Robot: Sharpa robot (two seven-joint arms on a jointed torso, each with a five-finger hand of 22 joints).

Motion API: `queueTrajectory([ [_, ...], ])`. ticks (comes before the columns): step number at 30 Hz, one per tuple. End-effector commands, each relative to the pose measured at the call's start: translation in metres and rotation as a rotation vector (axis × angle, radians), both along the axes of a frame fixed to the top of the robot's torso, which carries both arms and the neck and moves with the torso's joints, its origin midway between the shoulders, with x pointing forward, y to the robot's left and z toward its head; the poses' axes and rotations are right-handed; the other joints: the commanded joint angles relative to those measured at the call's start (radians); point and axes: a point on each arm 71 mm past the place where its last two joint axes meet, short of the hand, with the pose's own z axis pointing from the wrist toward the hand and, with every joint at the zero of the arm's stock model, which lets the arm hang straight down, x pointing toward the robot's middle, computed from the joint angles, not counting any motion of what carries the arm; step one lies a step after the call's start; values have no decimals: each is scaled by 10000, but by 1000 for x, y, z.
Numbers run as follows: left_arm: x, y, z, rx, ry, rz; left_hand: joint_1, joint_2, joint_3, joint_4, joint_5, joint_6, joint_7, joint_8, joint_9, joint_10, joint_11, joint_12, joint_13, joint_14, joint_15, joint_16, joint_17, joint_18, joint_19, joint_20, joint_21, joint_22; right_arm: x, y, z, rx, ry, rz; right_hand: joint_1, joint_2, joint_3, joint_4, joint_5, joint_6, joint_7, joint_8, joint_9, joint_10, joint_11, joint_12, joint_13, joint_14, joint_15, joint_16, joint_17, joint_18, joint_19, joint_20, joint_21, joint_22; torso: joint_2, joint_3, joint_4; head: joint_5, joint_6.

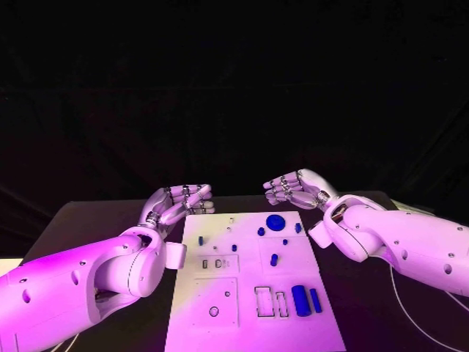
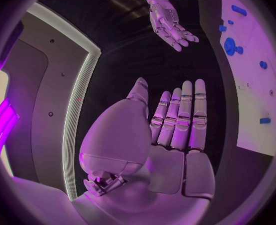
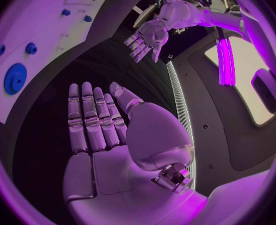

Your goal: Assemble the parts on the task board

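Both hands, left hand [image 1: 177,202] and right hand [image 1: 296,188], are seen from the head held empty above the far end of the task board [image 1: 253,293], while fingers are shown straight and close together in each wrist view.

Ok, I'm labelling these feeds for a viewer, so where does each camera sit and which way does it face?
Head view: on the robot's head, looking down at the task board; both arms, left hand, right hand.
Left wrist view: behind the left hand, facing past its straight fingers to the board's edge.
Right wrist view: behind the right hand, facing likewise.
Shared: each wrist view also shows the opposite hand.
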Motion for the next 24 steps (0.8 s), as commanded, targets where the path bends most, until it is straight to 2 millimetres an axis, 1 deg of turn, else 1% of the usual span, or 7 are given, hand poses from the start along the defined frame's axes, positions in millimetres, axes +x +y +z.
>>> queueTrajectory([
  [1, -7, -8, 5, -288, -133, -817, 229, 94, -55, -257, 0, 464, -120, 30, -8, 569, -143, 5, 18, 610, -170, 62, 246, 201, 560, -164, 208, 57, 1, 2, -2, -2969, -763, 170, 85, -556, 314, -59, -96, 472, -206, 9, 20, 830, -301, -31, 36, 1435, -466, 264, 41, 133, 1245, -576, 1073, 482, 314, -9, 59, -94, 70],
  [4, -11, -10, 7, -458, -26, -1010, 234, 99, -56, -266, 1, 468, -122, 26, -8, 575, -145, -1, 17, 620, -173, 56, 255, 201, 571, -168, 210, 57, 2, 3, 0, -4268, -1103, 208, 147, -727, 245, -31, -170, 557, -288, 8, 20, 974, -391, -67, 32, 1893, -608, 318, 27, 116, 1545, -793, 1596, 775, 436, -9, 92, -138, 93],
  [6, -15, -12, 9, -658, 126, -1166, 239, 104, -57, -274, 1, 470, -123, 20, -9, 578, -146, -9, 16, 627, -175, 50, 263, 201, 581, -171, 212, 57, 4, 5, 2, -5433, -1453, 195, 171, -845, 150, -4, -250, 654, -391, 22, 27, 1108, -508, -63, 40, 2566, -798, 536, 98, 137, 1908, -1002, 2157, 1088, 561, -7, 133, -184, 128],
  [7, -16, -13, 10, -731, 177, -1223, 239, 104, -58, -276, 1, 470, -123, 19, -9, 578, -146, -11, 16, 629, -176, 49, 264, 201, 583, -172, 212, 57, 5, 6, 3, -5836, -1587, 188, 180, -896, 83, 12, -281, 719, -450, 38, 34, 1185, -593, -44, 46, 3347, -949, 946, 307, 156, 2048, -1109, 2372, 1210, 603, -6, 146, -200, 129],
  [10, -20, -15, 12, -893, 259, -1398, 242, 105, -59, -280, 0, 470, -122, 15, -10, 579, -145, -15, 15, 634, -177, 47, 268, 200, 589, -173, 213, 57, 7, 8, 7, -6736, -1916, 172, 143, -978, -19, 74, -299, 862, -570, 53, 39, 1361, -705, -18, 51, 3897, -1090, 1314, 587, 132, 2222, -1281, 2782, 1452, 708, -6, 171, -219, 110],
  [16, -24, -18, 15, -1076, 329, -1644, 251, 106, -66, -301, -1, 463, -112, -2, -14, 575, -141, -37, 10, 642, -177, 30, 284, 197, 604, -178, 214, 56, 9, 16, 16, -8036, -2624, 240, 122, -1072, -32, 232, -284, 1169, -671, 8, 25, 1668, -804, -78, 47, 3908, -1225, 2529, 1607, 96, 2172, -1467, 3881, 2162, 929, -10, 254, -294, 122],
  [24, -26, -20, 16, -1152, 377, -1798, 258, 106, -72, -319, -1, 457, -102, -17, -16, 570, -135, -56, 7, 645, -175, 14, 296, 194, 613, -180, 211, 54, 8, 25, 21, -9224, -2913, 554, -99, -1328, 5, 520, -414, 1139, -797, -8, 22, 1494, -882, -102, 51, 3917, -1299, 3848, 2620, 117, 2235, -1492, 4811, 2739, 1158, -29, 319, -374, 120],
])
